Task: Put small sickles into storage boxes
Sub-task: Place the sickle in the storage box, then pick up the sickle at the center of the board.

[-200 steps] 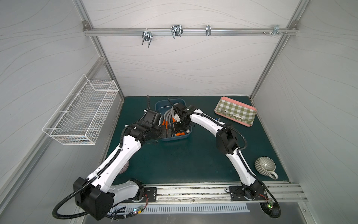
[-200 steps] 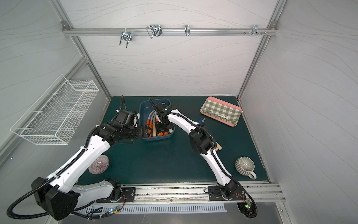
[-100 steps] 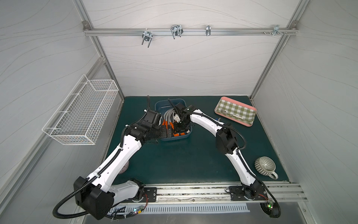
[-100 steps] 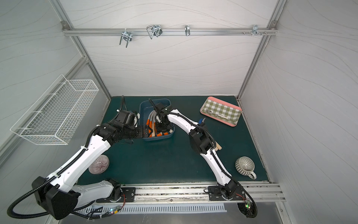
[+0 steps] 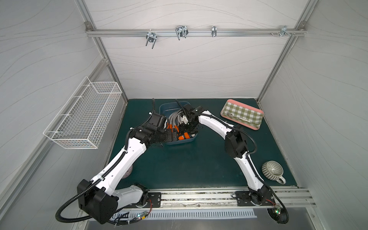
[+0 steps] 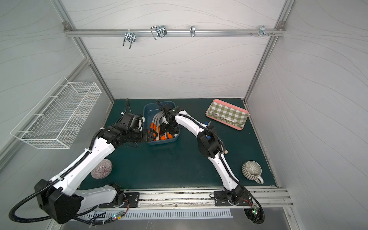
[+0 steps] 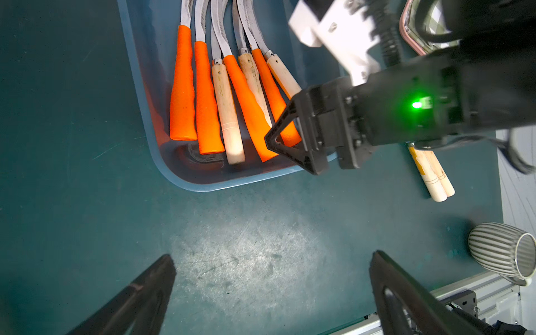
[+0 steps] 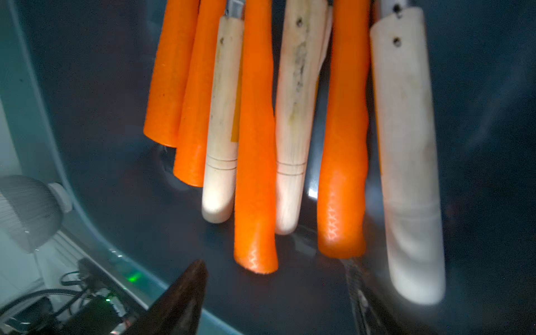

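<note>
Fig. Seven small sickles (image 7: 232,95) lie fanned in storage box (image 7: 150,87), handles toward robot-side wall, blades bunched (compact packing, grips reachable). Above handle ends, right pincer (image 8: 275,262) wide, empty. Beside box, left pincer (image 7: 272,256) wide, empty, over bare surface (image 7: 87,203), probably keeping clear. Two pale handles (image 7: 435,182) outside box, probably awaiting storage. On one wooden handle, yellow sticker (image 8: 236,121): no legible writing.

Layout: storage box (image 5: 169,108) at back centre of mat (image 5: 189,163).
Inside it the sickles (image 7: 226,110) lie side by side, handles frontward; tray (image 5: 242,116) to its right; mug (image 5: 272,171) front right.
</note>
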You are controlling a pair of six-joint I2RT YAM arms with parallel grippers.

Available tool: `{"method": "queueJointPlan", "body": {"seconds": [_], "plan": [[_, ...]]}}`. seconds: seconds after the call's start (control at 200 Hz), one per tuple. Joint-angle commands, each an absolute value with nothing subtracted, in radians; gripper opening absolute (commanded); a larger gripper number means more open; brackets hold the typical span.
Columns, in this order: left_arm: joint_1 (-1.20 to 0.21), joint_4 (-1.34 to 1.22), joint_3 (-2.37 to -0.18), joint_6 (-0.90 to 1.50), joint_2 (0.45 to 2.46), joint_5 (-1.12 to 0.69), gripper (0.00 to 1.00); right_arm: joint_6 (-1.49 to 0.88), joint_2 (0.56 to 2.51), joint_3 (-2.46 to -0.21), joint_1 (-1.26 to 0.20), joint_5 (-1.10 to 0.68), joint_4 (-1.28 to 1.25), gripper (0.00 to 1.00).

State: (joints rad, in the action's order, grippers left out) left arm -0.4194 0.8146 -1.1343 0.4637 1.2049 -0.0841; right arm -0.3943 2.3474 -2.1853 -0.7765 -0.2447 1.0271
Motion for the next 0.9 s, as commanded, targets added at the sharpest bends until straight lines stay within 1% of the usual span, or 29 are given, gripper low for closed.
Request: {"method": "queueJointPlan", "body": {"seconds": [0.0, 0.115, 0.285, 0.62, 0.895], "plan": [[-0.416, 0.777, -1.157, 0.488, 1.214, -0.117, 0.99, -0.395, 2.247, -2.141, -0.760, -0.245, 1.043, 0.89], [-0.419, 0.769, -1.156, 0.505, 1.219, -0.133, 0.99, -0.397, 2.190, -2.076, -0.747, -0.237, 1.038, 0.99], [-0.456, 0.757, -1.155, 0.521, 1.223, -0.125, 0.99, -0.394, 2.104, -1.973, -0.730, -0.216, 1.031, 0.99], [-0.585, 0.732, -1.146, 0.572, 1.238, -0.068, 0.99, -0.394, 1.925, -1.733, -0.698, -0.164, 1.008, 0.99], [-0.668, 0.696, -1.100, 0.610, 1.224, -0.033, 0.99, -0.400, 1.816, -1.575, -0.676, -0.122, 1.003, 0.99]]}}
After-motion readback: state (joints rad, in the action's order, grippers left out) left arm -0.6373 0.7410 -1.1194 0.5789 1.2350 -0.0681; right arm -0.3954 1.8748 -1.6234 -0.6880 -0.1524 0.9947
